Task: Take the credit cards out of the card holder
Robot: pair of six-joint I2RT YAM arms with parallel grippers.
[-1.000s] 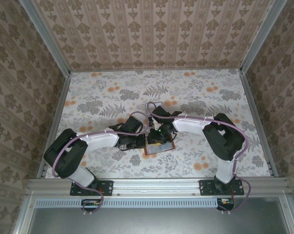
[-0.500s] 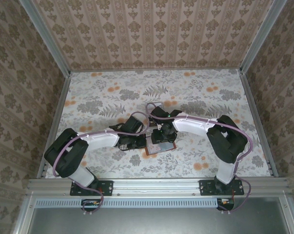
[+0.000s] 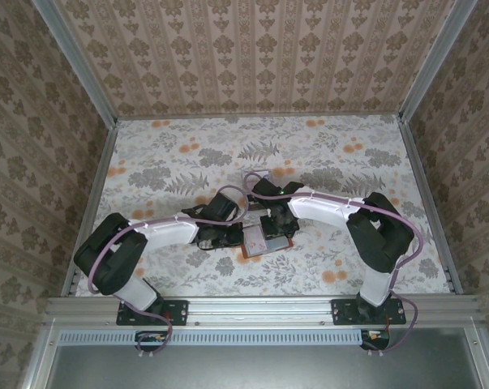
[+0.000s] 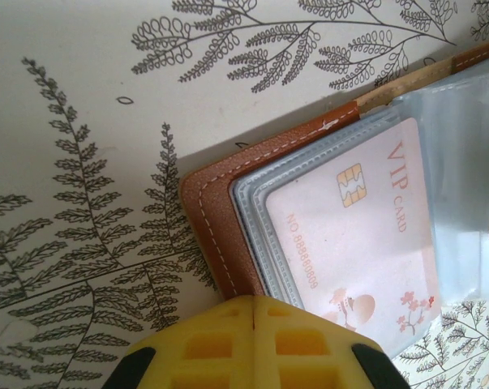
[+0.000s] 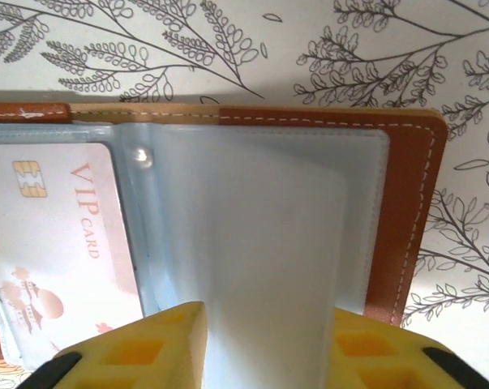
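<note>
A staged robot test booth rather than a real home: damask wallpaper panels (image 3: 252, 49) in aluminium framing (image 3: 75, 65) enclose a desk (image 3: 187, 154) under floral cloth.

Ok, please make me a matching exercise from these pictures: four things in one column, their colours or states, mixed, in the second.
1 VIP card
2 card holder
3 left gripper
4 table

A reddish-brown leather, pale stitching
B yellow fingers, closed together
C pale pink, inside a clear sleeve
D white with grey leaf print

Pairs: 1-C; 2-A; 3-B; 4-D
</note>
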